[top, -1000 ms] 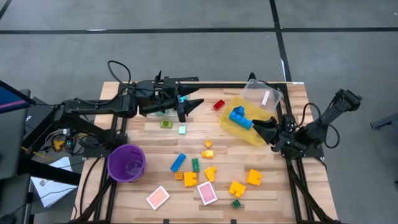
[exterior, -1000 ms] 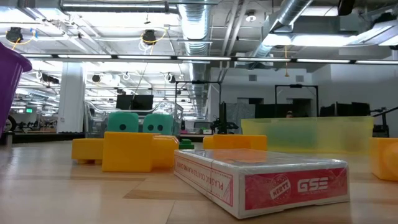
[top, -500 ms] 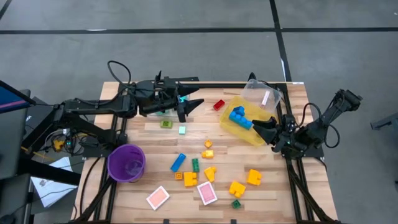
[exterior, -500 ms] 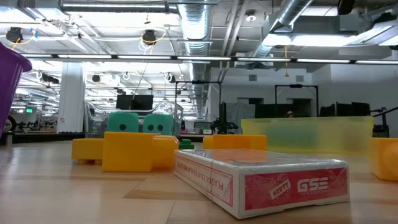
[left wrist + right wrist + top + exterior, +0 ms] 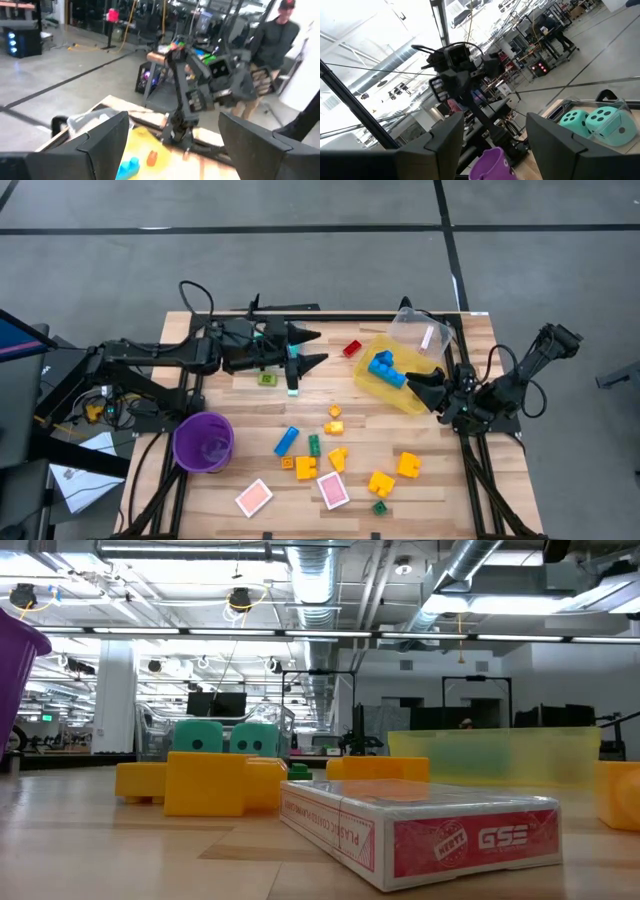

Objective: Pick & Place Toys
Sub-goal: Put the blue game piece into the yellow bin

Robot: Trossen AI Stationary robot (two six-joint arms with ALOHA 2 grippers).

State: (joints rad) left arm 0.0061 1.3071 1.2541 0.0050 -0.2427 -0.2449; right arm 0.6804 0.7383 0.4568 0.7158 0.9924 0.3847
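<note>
Small bricks lie loose on the near half of the table: a blue brick, a green brick, yellow bricks and two pink cards. A red brick lies at the far middle. Blue bricks sit in the yellow bin. Two cyan dice stand under the left arm. My left gripper hovers open and level over the far middle, pointing at the bin. My right gripper hangs open above the bin's near right corner, with nothing between its fingers.
A purple cup stands near the left edge. A clear plastic box leans at the bin's far side. The card pack fills the low view's foreground. A person stands beyond the table's right side.
My left gripper has swung a little toward the table's near edge and rolled slightly, staying open. It now stands over the small pale green brick beneath it. The toys have kept their places.
</note>
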